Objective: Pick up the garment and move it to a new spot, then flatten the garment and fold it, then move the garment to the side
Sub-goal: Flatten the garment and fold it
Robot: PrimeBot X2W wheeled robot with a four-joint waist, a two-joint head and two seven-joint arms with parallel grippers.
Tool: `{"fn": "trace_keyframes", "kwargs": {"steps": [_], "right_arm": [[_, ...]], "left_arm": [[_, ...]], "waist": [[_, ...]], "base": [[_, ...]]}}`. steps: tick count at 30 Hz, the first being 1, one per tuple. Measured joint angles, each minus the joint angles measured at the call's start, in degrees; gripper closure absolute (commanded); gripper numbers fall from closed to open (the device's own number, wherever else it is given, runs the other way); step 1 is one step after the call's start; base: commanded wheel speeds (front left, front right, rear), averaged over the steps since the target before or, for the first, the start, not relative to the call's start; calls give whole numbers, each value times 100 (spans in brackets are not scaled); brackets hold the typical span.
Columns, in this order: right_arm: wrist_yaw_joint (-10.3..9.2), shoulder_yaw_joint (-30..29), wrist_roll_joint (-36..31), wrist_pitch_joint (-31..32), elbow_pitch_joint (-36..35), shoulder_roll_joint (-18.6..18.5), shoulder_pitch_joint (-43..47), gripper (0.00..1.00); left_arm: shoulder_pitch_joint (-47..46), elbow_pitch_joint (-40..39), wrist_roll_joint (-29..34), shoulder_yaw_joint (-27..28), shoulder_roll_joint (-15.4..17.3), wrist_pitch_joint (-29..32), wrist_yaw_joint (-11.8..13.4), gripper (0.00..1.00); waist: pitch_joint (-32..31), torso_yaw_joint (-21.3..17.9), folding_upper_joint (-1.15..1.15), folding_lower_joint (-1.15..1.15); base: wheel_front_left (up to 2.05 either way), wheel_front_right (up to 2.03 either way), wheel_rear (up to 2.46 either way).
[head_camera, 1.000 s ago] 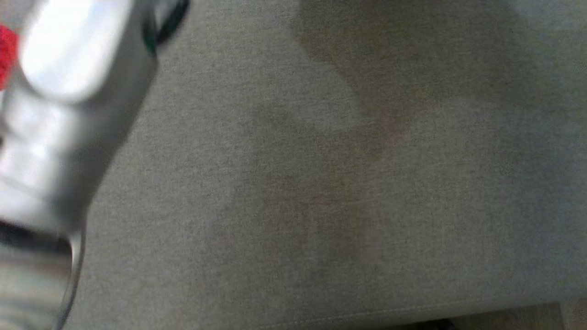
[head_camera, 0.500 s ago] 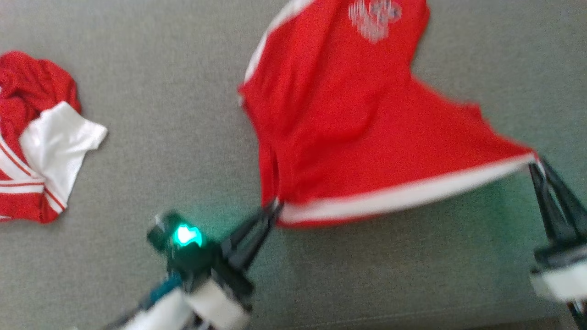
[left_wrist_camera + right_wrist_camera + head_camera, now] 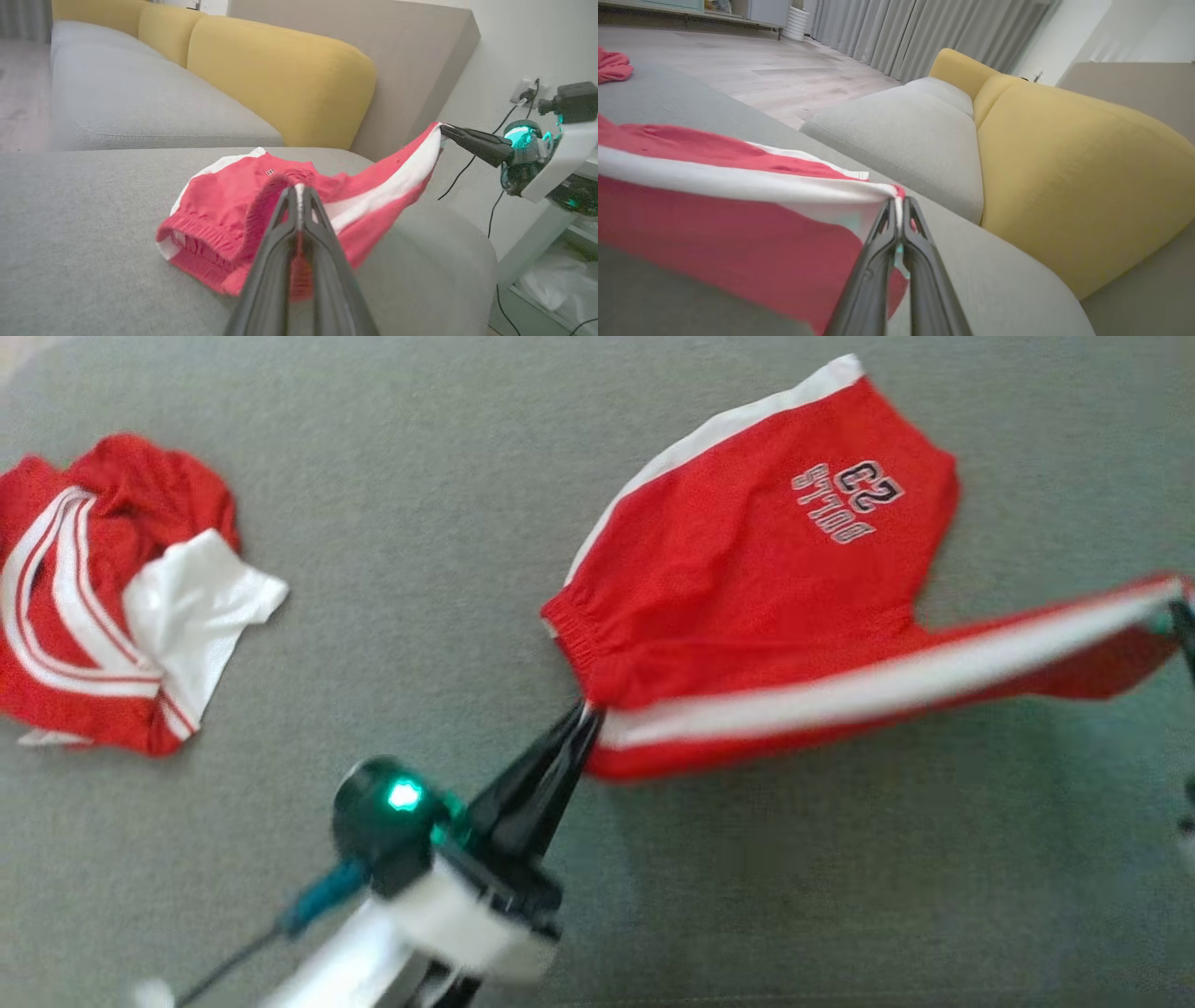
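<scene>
Shorts of red fabric with white side stripes (image 3: pixel 747 597) stretch over a grey sofa cushion (image 3: pixel 420 523), left gripper (image 3: pixel 585 715) clamped on the waistband, right gripper (image 3: pixel 899 203) clamped on a hem.

**Edges and blur**

The head view's right edge cuts off the right gripper (image 3: pixel 1184 621) (only a dark sliver shows) at the shorts' (image 3: pixel 747 607) right corner. The left forearm (image 3: pixel 373 943) is smeared. The crumpled garment (image 3: pixel 93 616) runs off left.
</scene>
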Motion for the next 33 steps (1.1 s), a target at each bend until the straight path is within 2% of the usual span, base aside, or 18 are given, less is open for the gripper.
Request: {"fn": "trace_keyframes", "kwargs": {"steps": [7,11,14,15,17,18,19,20,21,22,23,30,33], "right_arm": [[0,1195,280,415,1090,-1061,-1948,100],[0,1856,443,425,1647,-1323,-3038,100],[0,2436,541,426,2092,-1501,-3760,100],[0,2818,583,425,2406,-1538,-4166,100],[0,3151,683,407,2710,-1510,-4528,100],[0,3295,724,350,2861,-1491,-4696,81],[0,3422,735,288,3017,-1459,-4869,48],[0,3512,735,198,3174,-1396,-5031,0],[0,3583,733,107,3327,-1315,-5180,0],[0,3626,732,-7,3484,-1221,-5310,0],[0,3644,733,-107,3633,-1115,-5409,0],[0,3665,1076,-394,4329,-740,-5430,0],[0,3541,1497,-443,4637,-610,-5228,0]], "left_arm": [[-1040,871,-1131,222,-814,277,-109,100],[-1352,1345,-1774,267,-1166,394,-156,100],[-1667,1657,-2023,243,-1304,419,-158,100],[-1881,1812,-2245,192,-1382,419,-159,100],[-2057,1942,-2426,164,-1447,419,-159,100],[-2135,2011,-2498,147,-1473,419,-159,100],[-2198,2052,-2557,125,-1490,417,-158,100],[-2262,2106,-2608,87,-1495,417,-158,100],[-2313,2150,-2661,31,-1496,415,-158,82],[-2359,2183,-2707,-30,-1500,409,-158,25],[-2375,2183,-2773,-45,-1507,397,-159,0],[-2422,2368,-2749,-159,-1475,24,-149,0],[-2283,2381,-2160,79,-1386,-108,109,0]], "waist": [[385,403,0,2],[642,625,0,2],[829,789,0,2],[944,888,0,2],[1060,968,0,1],[1115,1000,0,2],[1169,1028,0,2],[1218,1052,0,2],[1261,1071,0,1],[1297,1088,0,2],[1321,1101,0,2],[1236,1088,0,1],[1114,1064,0,0]], "base": [[0,0,0],[0,0,0],[0,0,0],[0,0,0],[0,0,0],[0,0,0],[0,0,0],[0,0,0],[0,0,0],[0,0,0],[0,0,0],[0,0,0],[0,0,0]]}}
